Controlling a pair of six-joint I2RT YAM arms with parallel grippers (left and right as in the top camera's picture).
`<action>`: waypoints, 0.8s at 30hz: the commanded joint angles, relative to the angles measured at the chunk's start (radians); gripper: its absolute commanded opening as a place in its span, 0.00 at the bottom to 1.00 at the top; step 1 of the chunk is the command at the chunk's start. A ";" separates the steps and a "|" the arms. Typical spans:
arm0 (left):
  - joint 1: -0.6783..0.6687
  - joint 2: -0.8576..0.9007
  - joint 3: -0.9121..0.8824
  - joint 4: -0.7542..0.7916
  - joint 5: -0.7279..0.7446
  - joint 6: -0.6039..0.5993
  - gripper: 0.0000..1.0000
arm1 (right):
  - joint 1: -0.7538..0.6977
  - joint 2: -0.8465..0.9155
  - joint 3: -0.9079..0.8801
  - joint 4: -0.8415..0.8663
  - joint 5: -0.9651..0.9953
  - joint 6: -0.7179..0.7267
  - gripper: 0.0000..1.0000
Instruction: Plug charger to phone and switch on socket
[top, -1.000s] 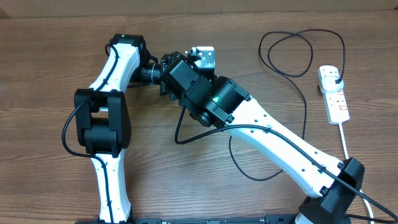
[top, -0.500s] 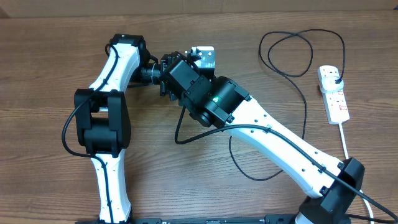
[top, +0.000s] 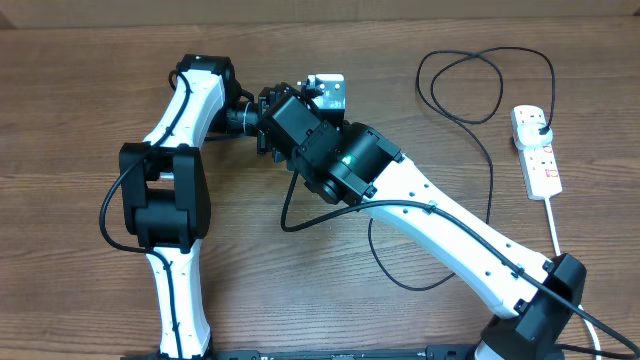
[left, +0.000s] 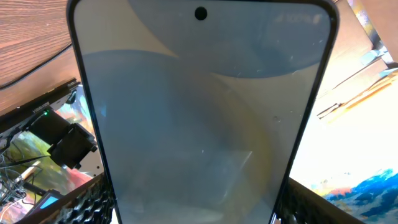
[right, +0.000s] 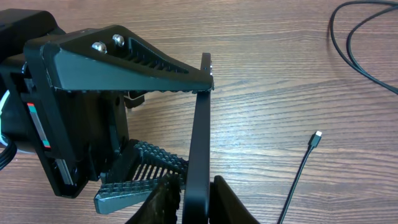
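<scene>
With my left gripper (right: 196, 124) clamping the phone (left: 199, 112), my right gripper (right: 196, 205) should pinch its thin edge squarely (gripping yet? I can't tell).

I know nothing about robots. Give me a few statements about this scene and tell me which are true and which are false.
1. The charger's connector tip is in the phone. False: it lies loose on the table, apart from the phone.
2. The left gripper grips the phone. True.
3. A white plug sits in the white socket. True.
4. The socket lies between the two arms. False: it lies at the table's right side, away from both grippers.
5. The right gripper is far from the phone. False: its fingers flank the phone's thin edge.
</scene>
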 joint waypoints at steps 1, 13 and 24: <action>0.005 0.007 0.028 -0.006 0.048 0.023 0.80 | -0.002 -0.023 0.027 0.007 0.002 0.002 0.16; 0.005 0.007 0.028 -0.006 0.048 0.023 0.81 | -0.002 -0.023 0.027 0.007 0.002 0.005 0.09; 0.005 0.007 0.028 -0.005 0.047 0.023 0.88 | -0.002 -0.023 0.027 0.030 0.003 0.063 0.04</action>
